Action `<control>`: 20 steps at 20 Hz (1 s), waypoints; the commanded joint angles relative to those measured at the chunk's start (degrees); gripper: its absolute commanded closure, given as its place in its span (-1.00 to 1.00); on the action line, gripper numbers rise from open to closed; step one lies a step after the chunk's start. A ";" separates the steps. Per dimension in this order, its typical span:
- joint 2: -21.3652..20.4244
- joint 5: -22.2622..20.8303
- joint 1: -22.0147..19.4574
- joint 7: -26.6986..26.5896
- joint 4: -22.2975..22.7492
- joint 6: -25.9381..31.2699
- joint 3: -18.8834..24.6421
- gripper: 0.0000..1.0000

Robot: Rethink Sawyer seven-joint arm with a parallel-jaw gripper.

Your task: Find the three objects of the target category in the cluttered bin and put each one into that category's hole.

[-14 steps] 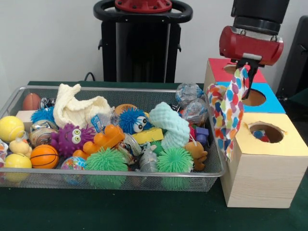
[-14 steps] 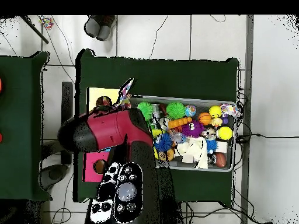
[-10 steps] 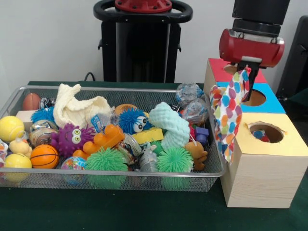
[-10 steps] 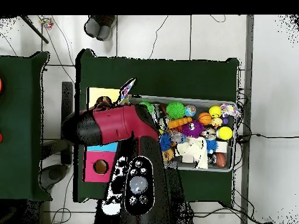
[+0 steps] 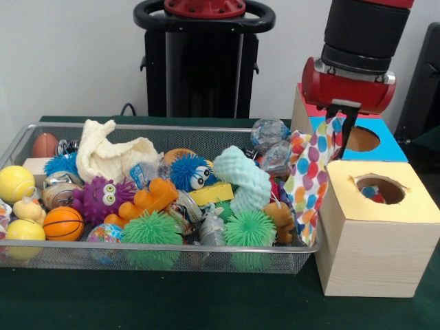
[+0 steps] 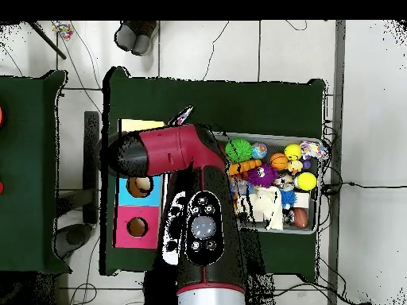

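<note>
Lower right of the front view: wooden box (image 5: 375, 234) with a yellow top and a round hole (image 5: 380, 188), something small and coloured visible inside. Lower left and centre: wire bin (image 5: 165, 260) full of toys, among them green spiky balls (image 5: 151, 231), an orange basketball (image 5: 63, 223), a purple monster (image 5: 103, 198), a white cloth (image 5: 110, 157). Between bin and box: polka-dot cloth (image 5: 308, 175), hanging down over the bin's right rim. Above it, right of centre: gripper (image 5: 340, 120), clenched on the top of the polka-dot cloth. Behind, at the right: blue box top (image 5: 381, 137) and red box top (image 5: 306, 104). In the overhead view, mostly in plain sight beside the arm.
</note>
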 commanded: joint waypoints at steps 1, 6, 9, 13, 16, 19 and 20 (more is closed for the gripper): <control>2.85 0.26 -1.10 -2.65 -2.68 7.23 5.41 1.00; 3.72 -1.50 0.59 0.10 -4.41 6.70 2.80 1.00; 3.87 -1.59 1.46 1.16 -4.39 6.61 2.16 1.00; 5.04 -2.27 2.81 2.60 -5.83 6.73 0.86 1.00; 5.13 -2.32 4.35 5.01 -4.55 4.98 -0.27 1.00; 5.65 -1.40 5.04 5.73 -4.80 4.55 -0.12 1.00; 5.78 -1.13 5.19 5.77 -4.99 4.59 -0.07 1.00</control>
